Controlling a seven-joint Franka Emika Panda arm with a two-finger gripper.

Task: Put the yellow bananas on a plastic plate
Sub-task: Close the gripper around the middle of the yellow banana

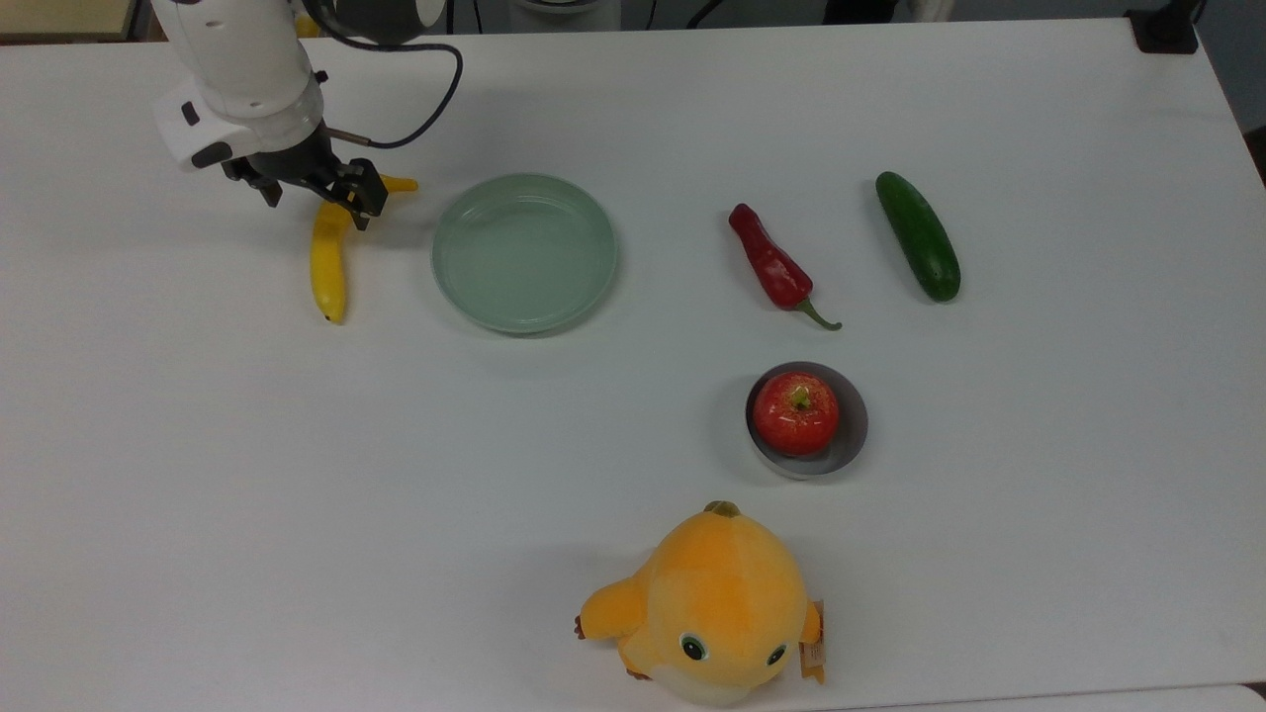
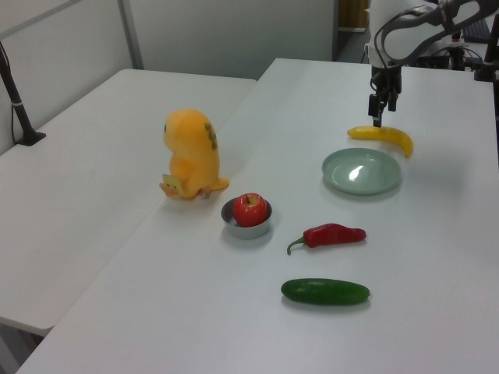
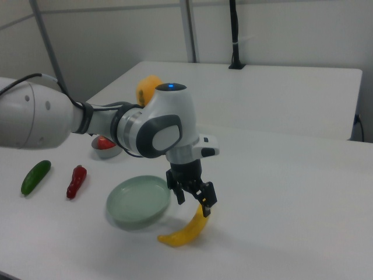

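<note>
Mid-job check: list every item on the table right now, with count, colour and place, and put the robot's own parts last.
Curved smooth yellow banana: 1, yellow, on the table at the top view's left, beside the plate, not on it.
Round pale green plastic plate: 1, pale green, empty.
Red chilli pepper: 1, red, the top view's right of the plate.
Cucumber: 1, dark green, farthest to the top view's right.
Small grey metal bowl: 1, grey, holds the apple.
Apple: 1, red, in the bowl.
Plush toy: 1, orange-yellow, near the top view's bottom edge.
Table: white.
Pincer: 1, black, open, over the banana's upper part.
</note>
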